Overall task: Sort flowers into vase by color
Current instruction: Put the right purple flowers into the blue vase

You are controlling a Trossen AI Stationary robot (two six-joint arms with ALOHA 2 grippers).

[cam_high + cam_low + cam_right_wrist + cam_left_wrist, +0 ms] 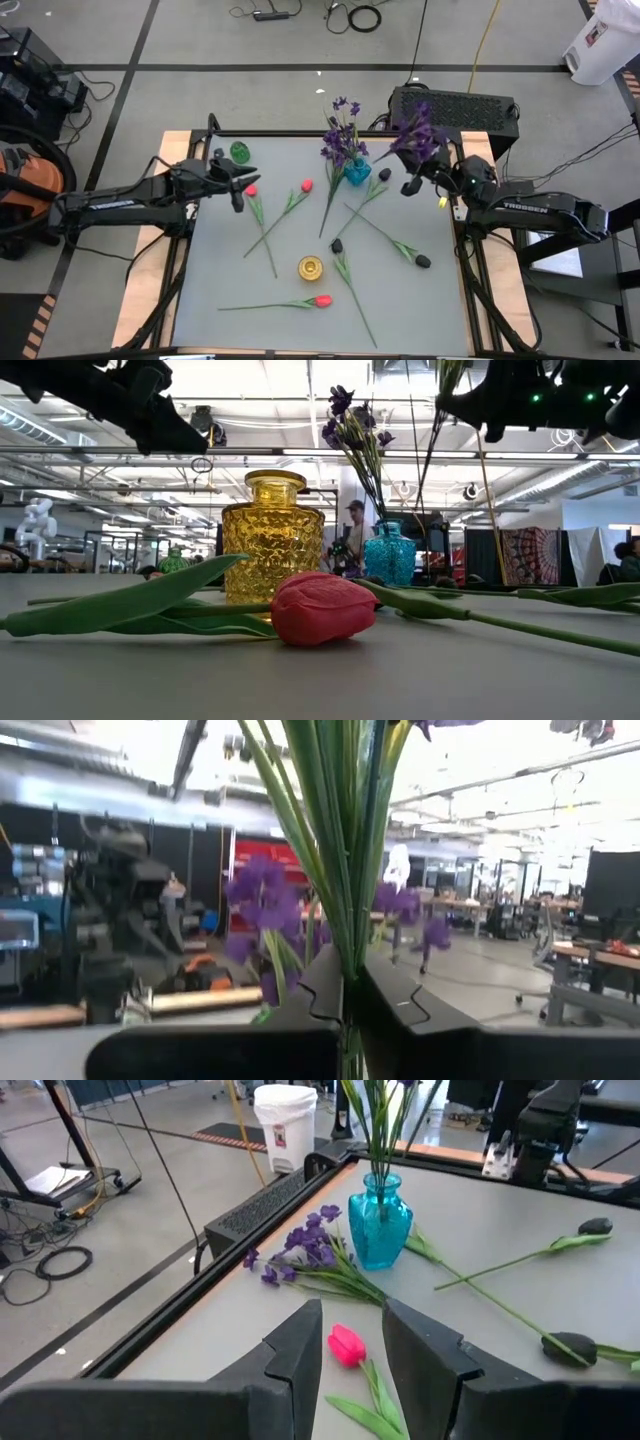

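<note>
Because the artificial purple flowers (418, 130) on thin green stems are light, springy and top-heavy, the right tool (345, 995), clenched low on the bunched stems above the table's far right corner near the teal glass vase (357, 171), holds sensibly, while the left tool (352, 1350) hangs released over a red-pink tulip bud (346, 1345).

On the table (420, 300), one vase (356, 171) stands at the far edge with flowers (340, 135) in it, another vase (311, 267) nearer the middle front, a third (240, 152) far left; loose flowers (275, 215) lie between them
</note>
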